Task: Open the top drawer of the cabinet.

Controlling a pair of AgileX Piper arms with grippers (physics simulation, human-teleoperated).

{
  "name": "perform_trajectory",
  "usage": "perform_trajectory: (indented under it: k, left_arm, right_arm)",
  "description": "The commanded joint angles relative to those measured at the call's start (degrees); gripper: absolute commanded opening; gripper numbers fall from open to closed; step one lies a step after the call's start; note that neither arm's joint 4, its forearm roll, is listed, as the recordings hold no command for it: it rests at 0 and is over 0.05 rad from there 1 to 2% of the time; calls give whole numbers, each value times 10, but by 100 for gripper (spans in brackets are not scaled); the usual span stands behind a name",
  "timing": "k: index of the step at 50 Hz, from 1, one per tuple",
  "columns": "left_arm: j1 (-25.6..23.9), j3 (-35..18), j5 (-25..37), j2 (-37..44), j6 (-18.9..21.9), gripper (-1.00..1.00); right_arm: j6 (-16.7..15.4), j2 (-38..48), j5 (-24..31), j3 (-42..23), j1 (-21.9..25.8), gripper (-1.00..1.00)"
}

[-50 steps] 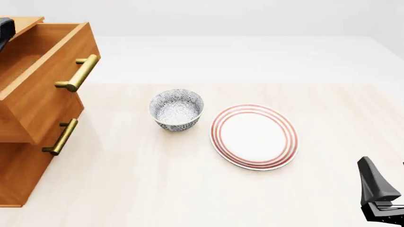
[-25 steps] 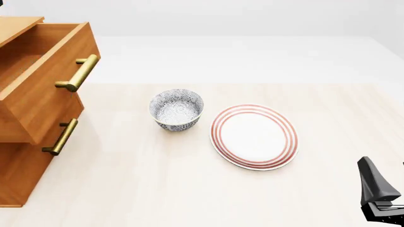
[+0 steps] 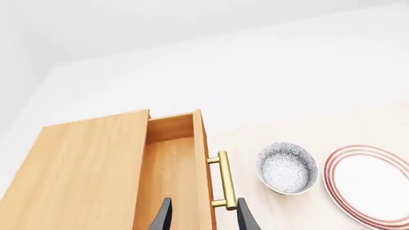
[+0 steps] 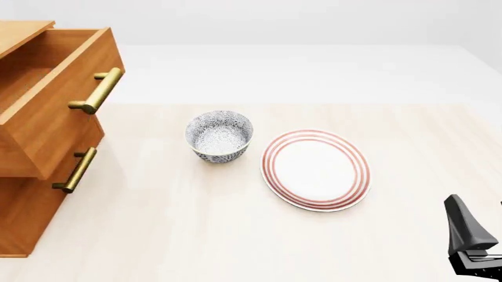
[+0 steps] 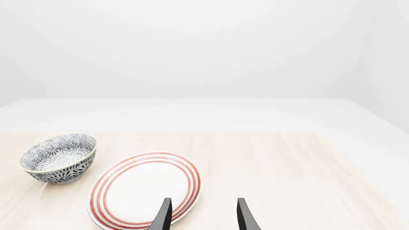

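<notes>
The cabinet (image 4: 23, 223) stands at the table's left edge. Its top drawer (image 4: 67, 103) is pulled well out, with the brass bar handle (image 4: 98, 90) facing right and the wooden inside showing. In the left wrist view the top drawer (image 3: 171, 177) and its handle (image 3: 223, 179) lie below my left gripper (image 3: 202, 218), which is open, empty and hanging above the drawer front without touching it. The left gripper is out of the front view. My right gripper (image 5: 202, 215) is open and empty near the table's front right corner, one finger (image 4: 462, 226) showing.
A blue-patterned bowl (image 4: 220, 135) sits mid-table, right of the drawer. A white plate with red rings (image 4: 315, 169) lies to its right. The second drawer's handle (image 4: 76, 170) sticks out below the top drawer.
The left arm's dark part at the top left corner of the front view has moved up and out of that view. The drawer, bowl, plate and right gripper have not moved.
</notes>
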Motion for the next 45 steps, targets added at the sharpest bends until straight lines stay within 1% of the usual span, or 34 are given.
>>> perform_trajectory:
  k: [1, 5, 9, 12, 14, 17, 19, 22, 32, 35, 45]
  left_arm:
    - [-12, -23, 40, 14, -42, 100]
    - [-8, -24, 48, 17, -46, 100]
    - [-14, -30, 55, 19, -59, 100]
    - [-30, -28, 56, 24, -69, 100]
    - [-25, -26, 59, 21, -71, 100]
    - [-23, -15, 60, 23, -82, 100]
    - [-16, -8, 63, 23, -73, 100]
    - [-17, 4, 57, 21, -86, 100]
    - [-14, 37, 46, 17, -106, 100]
    - [-8, 44, 50, 20, -102, 100]
    - [-5, 67, 39, 14, -116, 100]
  right_arm:
    - [0, 0, 0, 0, 0, 100]
    - [0, 0, 0, 0, 0, 100]
    - [0, 0, 0, 0, 0, 100]
    - [0, 0, 0, 0, 0, 100]
    - [0, 0, 0, 0, 0, 100]
    - [0, 0, 0, 0, 0, 100]
    - [0, 0, 0, 0, 0, 100]
    - [0, 0, 0, 0, 0, 100]
    - [0, 0, 0, 0, 0, 100]
    - [0, 0, 0, 0, 0, 100]
    - [0, 0, 0, 0, 0, 100]
